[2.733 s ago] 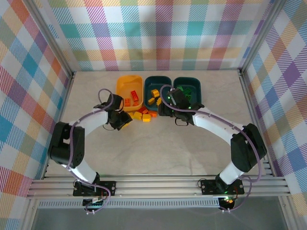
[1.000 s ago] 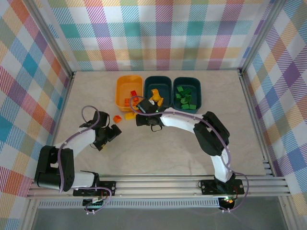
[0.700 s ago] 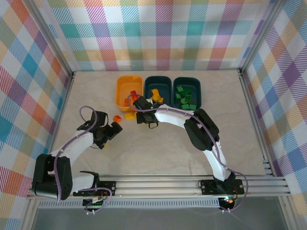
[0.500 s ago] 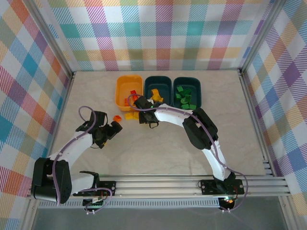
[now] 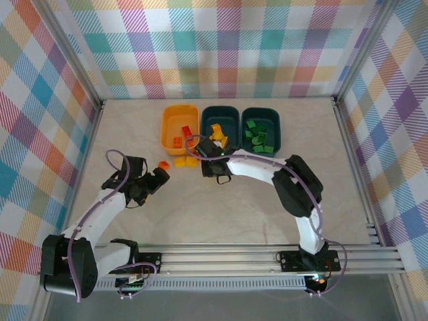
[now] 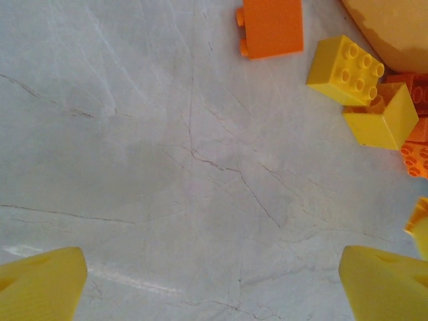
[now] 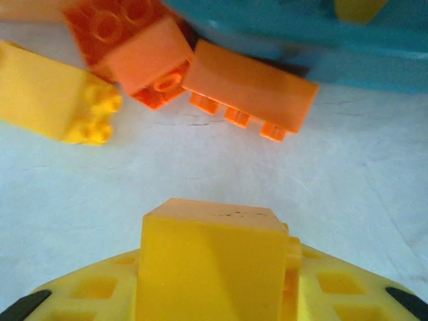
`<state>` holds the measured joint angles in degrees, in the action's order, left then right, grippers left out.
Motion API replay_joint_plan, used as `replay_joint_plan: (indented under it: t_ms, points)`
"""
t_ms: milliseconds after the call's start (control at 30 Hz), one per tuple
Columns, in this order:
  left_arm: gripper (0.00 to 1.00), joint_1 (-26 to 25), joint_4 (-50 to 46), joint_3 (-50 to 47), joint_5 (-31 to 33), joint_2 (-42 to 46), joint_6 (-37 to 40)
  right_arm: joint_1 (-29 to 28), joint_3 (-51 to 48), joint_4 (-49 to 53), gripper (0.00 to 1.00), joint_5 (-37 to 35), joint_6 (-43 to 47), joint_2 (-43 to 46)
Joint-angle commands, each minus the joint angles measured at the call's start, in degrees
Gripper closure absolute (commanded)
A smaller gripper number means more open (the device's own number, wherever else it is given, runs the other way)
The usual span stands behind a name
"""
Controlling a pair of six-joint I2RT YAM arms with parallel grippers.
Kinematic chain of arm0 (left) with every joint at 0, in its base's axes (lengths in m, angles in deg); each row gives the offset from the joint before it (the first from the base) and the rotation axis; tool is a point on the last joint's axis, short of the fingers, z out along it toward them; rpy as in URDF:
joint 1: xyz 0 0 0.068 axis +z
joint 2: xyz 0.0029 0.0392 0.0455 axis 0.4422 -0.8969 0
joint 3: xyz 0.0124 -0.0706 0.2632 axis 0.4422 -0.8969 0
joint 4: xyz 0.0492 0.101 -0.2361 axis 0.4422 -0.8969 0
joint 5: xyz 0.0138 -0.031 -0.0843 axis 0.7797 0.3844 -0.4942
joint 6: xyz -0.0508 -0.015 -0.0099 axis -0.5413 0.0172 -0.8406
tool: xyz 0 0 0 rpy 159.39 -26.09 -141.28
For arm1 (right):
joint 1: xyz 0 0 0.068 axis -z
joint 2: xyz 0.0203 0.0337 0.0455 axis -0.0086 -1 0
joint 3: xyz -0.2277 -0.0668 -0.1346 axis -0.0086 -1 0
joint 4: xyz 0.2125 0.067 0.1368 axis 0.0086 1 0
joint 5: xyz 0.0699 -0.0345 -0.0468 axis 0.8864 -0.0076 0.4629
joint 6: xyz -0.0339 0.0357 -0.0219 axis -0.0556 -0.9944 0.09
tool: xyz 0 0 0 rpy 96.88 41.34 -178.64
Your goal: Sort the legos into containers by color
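Observation:
Three containers stand in a row at the back: an orange-yellow tub with red-orange legos, a teal tub with yellow ones, and a teal tub with green ones. Loose legos lie in front of them: a red-orange brick, yellow bricks and more red-orange bricks. My left gripper is open over bare table, just short of the red-orange brick. My right gripper is shut on a yellow brick in front of the middle tub.
A checked cloth walls in the table on three sides behind metal posts. A corner of the orange-yellow tub sits just beyond the loose bricks. The marbled tabletop stretches bare between the bricks and the arm bases.
My right gripper has closed on the yellow brick and drawn back a little from the pile toward the right. My left arm has shifted slightly, its gripper still open near the red-orange brick.

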<state>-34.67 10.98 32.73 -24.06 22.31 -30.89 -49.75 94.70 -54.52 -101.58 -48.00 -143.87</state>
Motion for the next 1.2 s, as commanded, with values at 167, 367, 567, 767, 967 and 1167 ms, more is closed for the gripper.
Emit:
replay_joint_plan:
  t_ms: [167, 367, 567, 767, 967, 1167]
  points:
    - [0.06, -6.19, 3.06, 1.87, -4.11, -3.33, 0.90, 8.76, 1.88, -2.01, 0.64, 2.29, 4.45, 6.36]
    - [0.07, -12.20, 1.35, 8.72, 3.04, -9.06, 4.92, 15.81, 16.50, 5.62, 0.60, 11.11, 6.61, -4.39]
    - [0.10, -13.24, 0.95, 15.27, 5.12, -17.11, 8.94, 18.22, 24.59, 8.85, 0.41, 12.03, 7.42, -9.51]
    - [0.13, -15.00, 0.80, 20.98, 4.28, -24.49, 10.11, 18.36, 21.61, 6.11, 0.28, 11.60, 8.22, -4.09]
    - [0.15, -17.90, -0.40, 27.02, 6.29, -31.04, 11.80, 18.05, 2.24, -3.55, 0.25, 10.59, 6.43, 11.39]
    - [0.21, -18.56, -2.60, 34.04, 10.01, -37.32, 15.40, 17.88, -14.30, -6.13, 0.24, 9.87, 4.39, 24.81]
